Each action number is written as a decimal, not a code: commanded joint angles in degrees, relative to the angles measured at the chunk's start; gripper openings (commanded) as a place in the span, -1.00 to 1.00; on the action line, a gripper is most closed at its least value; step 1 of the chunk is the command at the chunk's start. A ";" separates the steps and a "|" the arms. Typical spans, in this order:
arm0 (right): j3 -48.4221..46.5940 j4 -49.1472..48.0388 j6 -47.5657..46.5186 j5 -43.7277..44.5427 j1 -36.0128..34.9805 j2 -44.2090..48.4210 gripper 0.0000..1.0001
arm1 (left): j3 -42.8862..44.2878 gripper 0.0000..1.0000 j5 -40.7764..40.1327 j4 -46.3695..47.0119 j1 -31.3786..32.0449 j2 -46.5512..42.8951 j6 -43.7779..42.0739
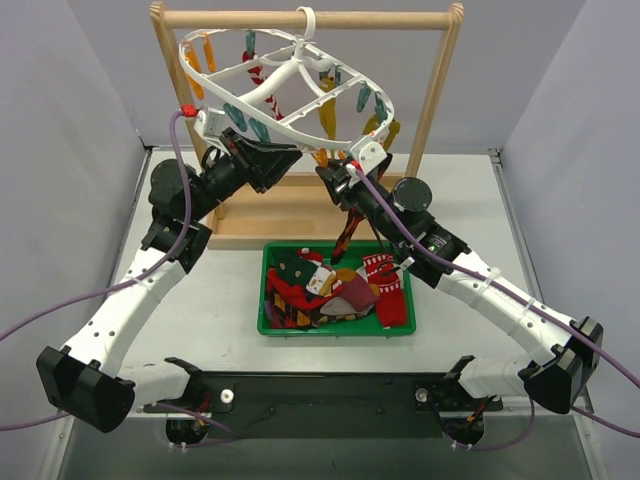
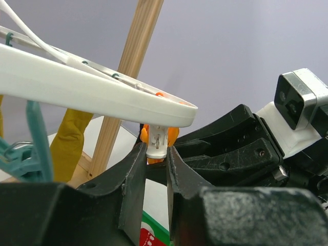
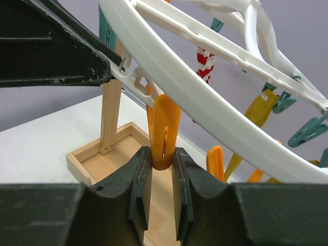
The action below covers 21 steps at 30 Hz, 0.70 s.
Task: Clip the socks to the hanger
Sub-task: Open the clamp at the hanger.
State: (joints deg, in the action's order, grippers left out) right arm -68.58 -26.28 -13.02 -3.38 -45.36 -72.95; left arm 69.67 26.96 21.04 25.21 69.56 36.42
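Observation:
The white oval hanger [image 1: 290, 60] hangs tilted from the wooden bar. A red-white striped sock [image 1: 256, 74] and a yellow sock [image 1: 326, 122] are clipped to it. My left gripper [image 1: 298, 155] is shut on a small white clip mount [image 2: 157, 143] under the hanger's rim [image 2: 92, 102]. My right gripper [image 1: 336, 173] is shut on the lower end of an orange clip [image 3: 165, 138] that dangles from the rim [image 3: 205, 97]. A dark strip with red marks [image 1: 347, 232] hangs below the right gripper; what holds it is hidden. Several other socks [image 1: 335, 290] lie in the bin.
The wooden bar rack [image 1: 440, 90] stands at the back on a wooden base tray [image 1: 280, 215]. The green plastic bin [image 1: 264, 300] sits in front of it, between the two arms. Teal clips [image 1: 365, 100] and orange clips [image 1: 207, 50] dangle round the frame.

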 commanded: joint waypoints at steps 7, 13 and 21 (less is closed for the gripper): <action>-0.94 -1.76 -1.22 -0.49 2.39 0.79 -1.00 | 3.81 -0.40 1.69 -0.81 -6.22 -4.95 2.16; -1.91 -1.40 -1.22 -0.93 2.39 0.26 -1.00 | 2.14 -0.01 2.92 -4.07 -7.63 -7.42 2.07; -2.61 -1.31 0.45 -1.54 1.86 -0.35 -1.00 | 2.57 0.94 5.72 -1.72 -7.20 -6.81 3.92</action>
State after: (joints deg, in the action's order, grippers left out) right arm -68.58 -24.84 -13.58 -4.32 -43.16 -72.97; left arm 70.32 29.52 17.15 17.89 62.28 38.48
